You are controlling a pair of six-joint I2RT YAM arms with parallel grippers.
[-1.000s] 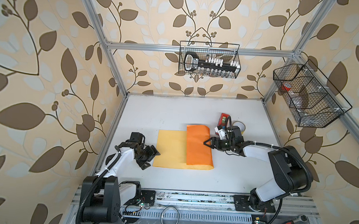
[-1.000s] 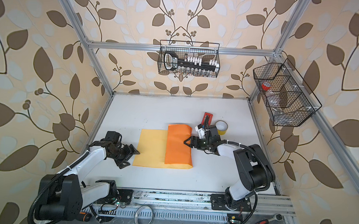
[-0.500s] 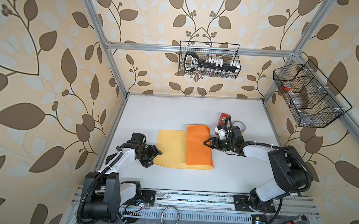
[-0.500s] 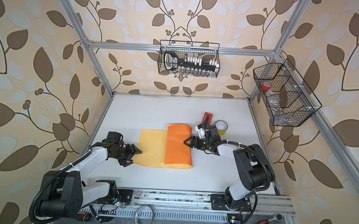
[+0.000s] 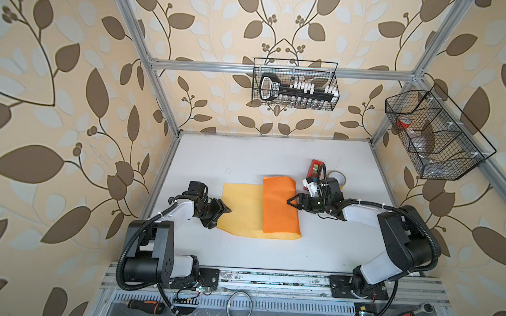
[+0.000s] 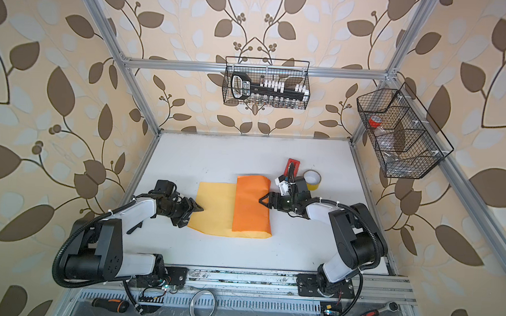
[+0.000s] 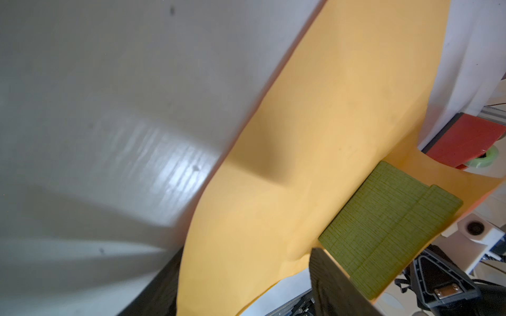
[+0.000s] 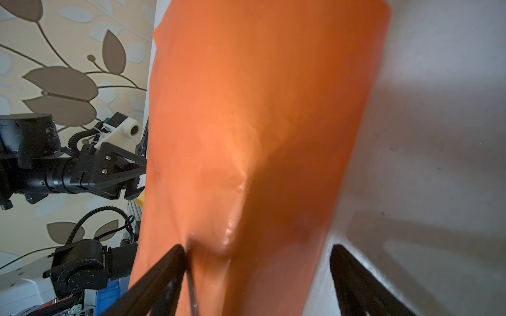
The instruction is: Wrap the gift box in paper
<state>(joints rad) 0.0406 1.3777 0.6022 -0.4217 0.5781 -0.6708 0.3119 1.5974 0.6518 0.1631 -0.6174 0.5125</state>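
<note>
The paper (image 5: 240,208) lies flat in both top views, yellow-tan on the left, with its glossy orange flap (image 5: 279,206) folded over on the right. That flap hides the gift box from above. The left wrist view shows the green gift box (image 7: 388,219) tucked under the fold. My left gripper (image 5: 222,217) is at the paper's left edge. It is open, and the edge lies between its fingers (image 7: 336,284). My right gripper (image 5: 291,202) is open at the flap's right side, with one fingertip (image 8: 175,254) touching the orange paper (image 8: 260,123).
A red tape dispenser (image 5: 316,166) and a yellow tape roll (image 5: 337,178) stand just behind the right gripper. Wire baskets hang on the back wall (image 5: 294,88) and on the right wall (image 5: 431,134). A screwdriver (image 5: 145,306) and a metal ring (image 5: 239,306) lie past the front rail.
My left gripper has moved right, from beside the paper onto its left edge, and its jaws have narrowed somewhat. The right gripper has barely moved.
</note>
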